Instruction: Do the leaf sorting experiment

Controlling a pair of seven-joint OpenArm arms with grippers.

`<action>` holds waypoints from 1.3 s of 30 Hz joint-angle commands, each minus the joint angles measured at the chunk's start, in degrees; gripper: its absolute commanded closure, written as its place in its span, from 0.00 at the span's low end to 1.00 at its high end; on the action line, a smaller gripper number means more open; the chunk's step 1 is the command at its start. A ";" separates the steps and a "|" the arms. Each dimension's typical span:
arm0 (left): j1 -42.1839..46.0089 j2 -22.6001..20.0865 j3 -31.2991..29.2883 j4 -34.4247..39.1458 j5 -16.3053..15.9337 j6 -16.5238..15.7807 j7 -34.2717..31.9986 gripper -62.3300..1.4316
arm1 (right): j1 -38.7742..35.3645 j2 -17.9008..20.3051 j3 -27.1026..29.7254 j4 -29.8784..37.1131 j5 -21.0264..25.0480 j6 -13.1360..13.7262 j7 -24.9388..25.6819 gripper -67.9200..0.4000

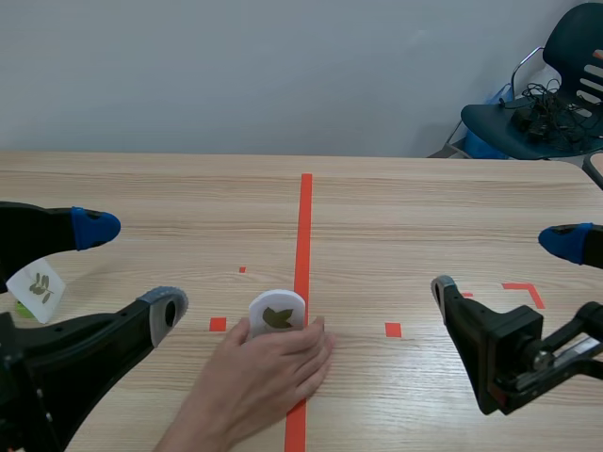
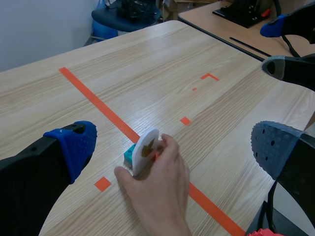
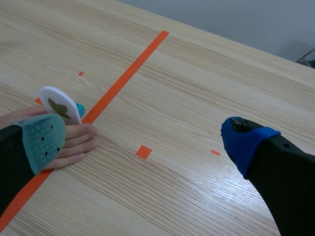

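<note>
Pale wood grain covers the counter [image 1: 424, 207], which runs back toward a plain grey wall. An orange-red tape line [image 1: 305, 217] splits it down the middle. On that line, toward the robot's side, a white leaf card [image 1: 277, 314] with a rounded top stands upright, a dark olive leaf printed on its face. It is set in a small teal base [image 2: 129, 154]. A person's hand [image 1: 268, 372] comes in from the near edge and rests on the counter, its fingertips against the foot of the card.

The left pincer [image 1: 130, 268] is spread wide, to the left of the card and clear of it, with nothing between its pads. The right pincer [image 1: 504, 265] is just as wide, holds nothing, and sits well to the right of the line.

At the far left, past the left arm, a second leaf card [image 1: 38, 285] leans back; it seems to sit on something green, though that is mostly hidden. Beyond the counter's far right corner, a dark chair [image 1: 556, 113] carries a tangle of black cables.
</note>
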 commanded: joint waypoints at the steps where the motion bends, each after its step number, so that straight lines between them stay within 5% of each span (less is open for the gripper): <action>1: -0.50 -0.31 0.31 -0.15 -0.63 -0.13 -0.87 0.00 | 0.37 0.90 0.07 0.33 0.20 -0.39 1.05 0.00; 26: -0.48 -0.31 0.31 -0.57 -0.63 1.53 -1.73 0.00 | 5.27 0.90 -0.13 -2.03 -1.29 0.02 -6.27 0.00; 29: -0.48 -0.31 0.31 -0.57 -0.63 1.53 -1.73 0.00 | 9.49 0.90 -0.94 -6.51 -1.29 3.98 -6.43 0.00; 34: -0.48 -0.31 0.31 -0.57 -0.63 1.53 -1.75 0.00 | 18.58 0.72 -4.13 -17.29 -1.29 16.37 -5.70 0.00; 39: -0.48 -0.28 0.31 -0.57 -0.61 1.55 -1.70 0.00 | 28.35 -0.52 -9.99 -30.73 -1.60 23.15 2.47 0.00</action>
